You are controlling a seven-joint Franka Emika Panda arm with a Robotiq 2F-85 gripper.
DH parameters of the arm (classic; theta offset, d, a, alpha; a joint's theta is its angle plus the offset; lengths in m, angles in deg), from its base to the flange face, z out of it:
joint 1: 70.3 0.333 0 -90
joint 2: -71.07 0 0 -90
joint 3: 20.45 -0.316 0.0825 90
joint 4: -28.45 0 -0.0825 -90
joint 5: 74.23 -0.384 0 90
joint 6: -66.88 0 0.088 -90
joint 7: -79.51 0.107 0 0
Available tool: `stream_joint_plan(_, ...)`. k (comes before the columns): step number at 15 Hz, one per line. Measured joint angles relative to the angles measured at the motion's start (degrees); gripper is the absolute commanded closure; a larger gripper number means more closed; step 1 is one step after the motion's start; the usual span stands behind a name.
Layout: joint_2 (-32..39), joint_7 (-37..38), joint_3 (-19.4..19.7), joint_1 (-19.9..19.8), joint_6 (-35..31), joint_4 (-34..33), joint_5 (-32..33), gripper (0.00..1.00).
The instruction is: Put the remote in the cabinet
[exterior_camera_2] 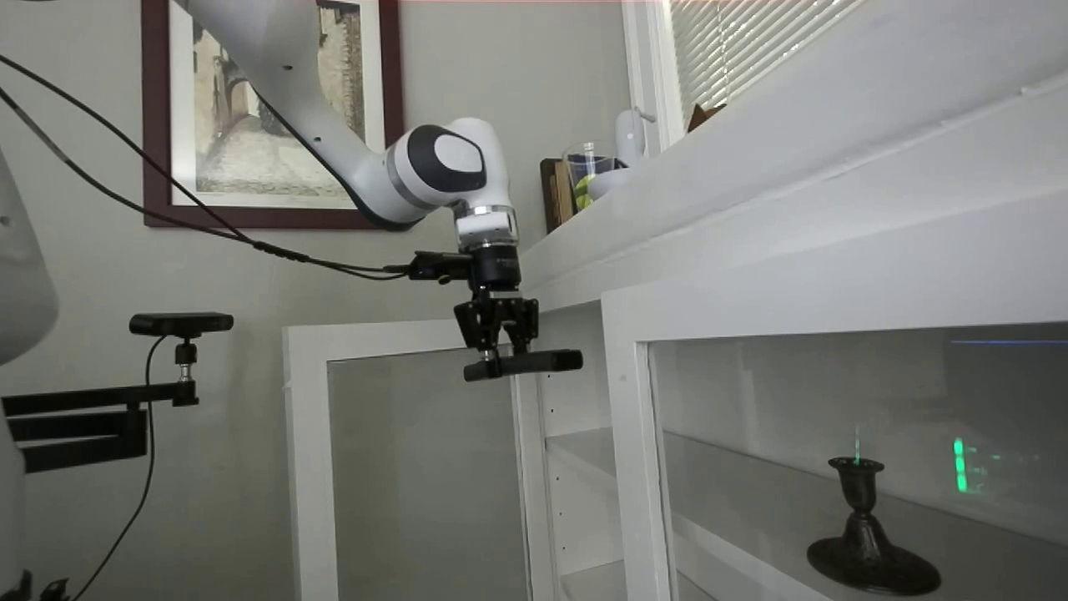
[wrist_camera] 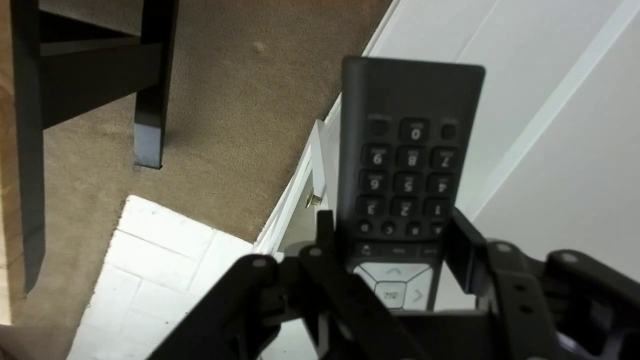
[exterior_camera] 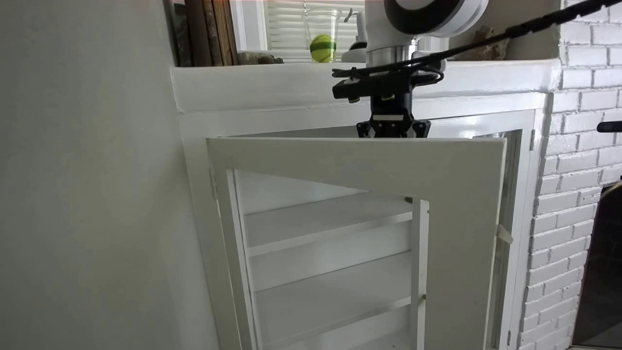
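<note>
The remote (exterior_camera_2: 534, 363) hung in mid-air by the white cabinet (exterior_camera_2: 751, 300), held between my fingers (wrist_camera: 467, 255), which stood only its width apart and pressed on both long edges. The wrist view showed its key side, the number keys (wrist_camera: 407, 175) reaching out beyond my grip and the silver direction pad (wrist_camera: 391, 293) back between the fingers. My fingers pointed down; the remote crossed at their tips, nearly level, its long axis close to square with them. In an exterior view the longer overhang ran from my grip toward the inside of the cabinet, the shorter end away from it. On that line, as I judged it, the coming move turned: narrow end first, the remote could slip past the frame (exterior_camera_2: 632, 434); swung sideways, it would meet the frame with its full length. The door (exterior_camera: 459, 233) stood swung out and, in an exterior view, hid most or all of the remote; the upper shelf (exterior_camera: 325, 223), seen through its pane, lay lower than my grip. Whether the leading tip was past the cabinet's front edge, I could not tell. It rested on no shelf, so I judged the placing not yet done. A straight run in, I reckoned, risked knocking my wrist (exterior_camera_2: 495, 267) on the upper frame.
</note>
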Motion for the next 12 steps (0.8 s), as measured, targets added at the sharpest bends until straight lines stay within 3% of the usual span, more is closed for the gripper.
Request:
stream_joint_plan(4,2.6,2.9,-0.4,0.8,-6.8,1.6,3.5,0.7)
stream_joint_plan(12,6.5,12.2,-0.2,1.7,-22.3,3.8,18.7,0.7)
